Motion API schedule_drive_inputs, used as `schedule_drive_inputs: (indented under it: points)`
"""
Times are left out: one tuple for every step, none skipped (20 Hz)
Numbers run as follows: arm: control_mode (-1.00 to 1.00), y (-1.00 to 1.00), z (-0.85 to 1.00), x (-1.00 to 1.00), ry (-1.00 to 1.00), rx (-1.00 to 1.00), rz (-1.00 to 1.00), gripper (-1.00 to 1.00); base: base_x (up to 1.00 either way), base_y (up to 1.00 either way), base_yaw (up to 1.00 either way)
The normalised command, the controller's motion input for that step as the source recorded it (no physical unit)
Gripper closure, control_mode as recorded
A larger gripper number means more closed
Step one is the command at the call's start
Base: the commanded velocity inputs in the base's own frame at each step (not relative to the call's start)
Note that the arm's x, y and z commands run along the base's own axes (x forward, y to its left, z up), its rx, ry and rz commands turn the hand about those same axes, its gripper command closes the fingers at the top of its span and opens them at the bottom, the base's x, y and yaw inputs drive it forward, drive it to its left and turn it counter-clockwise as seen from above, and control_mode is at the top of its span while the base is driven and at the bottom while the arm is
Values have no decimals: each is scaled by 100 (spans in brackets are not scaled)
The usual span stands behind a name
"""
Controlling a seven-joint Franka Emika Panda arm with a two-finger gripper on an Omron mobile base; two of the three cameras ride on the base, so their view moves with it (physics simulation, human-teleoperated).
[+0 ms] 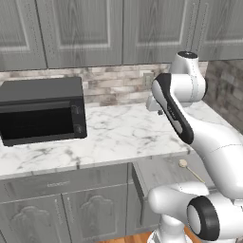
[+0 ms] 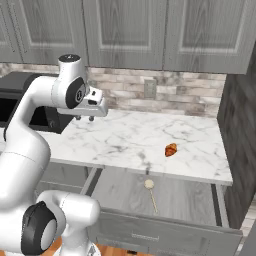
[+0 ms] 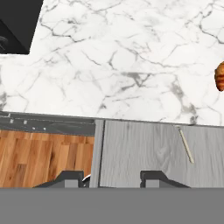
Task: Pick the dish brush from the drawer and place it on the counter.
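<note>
Fingers [image 3: 73,178] part-open, nothing between them; gripper [image 2: 84,118] hangs high over counter [image 2: 130,137], pointing down, well above open drawer [image 2: 175,197]. Brush [image 2: 150,192] lies flat inside drawer, head toward counter edge, handle trailing outward, untouched. Croissant [image 2: 171,149] sits on counter above drawer's right part. Judgement: descent not yet begun; height gives clearance over counter lip.

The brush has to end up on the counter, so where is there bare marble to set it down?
The counter is bare between the microwave and the croissant, from the backsplash to the front edge above the open drawer. Beyond the croissant a strip runs to the dark side wall. The microwave fills the far end.
</note>
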Motion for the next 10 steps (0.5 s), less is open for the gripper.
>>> schedule_drive_inputs:
  points:
    - [100, 0, 0, 0, 0, 0, 0, -100, 0, 0, 0]
    - [100, 0, 0, 0, 0, 0, 0, -100, 0, 0, 0]
    - [100, 0, 0, 0, 0, 0, 0, -100, 0, 0, 0]
    - [100, 0, 0, 0, 0, 0, 0, -100, 0, 0, 0]
    - [100, 0, 0, 0, 0, 0, 0, -100, 0, 0, 0]
    - [100, 0, 0, 0, 0, 0, 0, -100, 0, 0, 0]
    - [100, 0, 0, 0, 0, 0, 0, -100, 0, 0, 0]
    - [100, 0, 0, 0, 0, 0, 0, -100, 0, 0, 0]
    - [100, 0, 0, 0, 0, 0, 0, -100, 0, 0, 0]
    - [100, 0, 0, 0, 0, 0, 0, -100, 0, 0, 0]
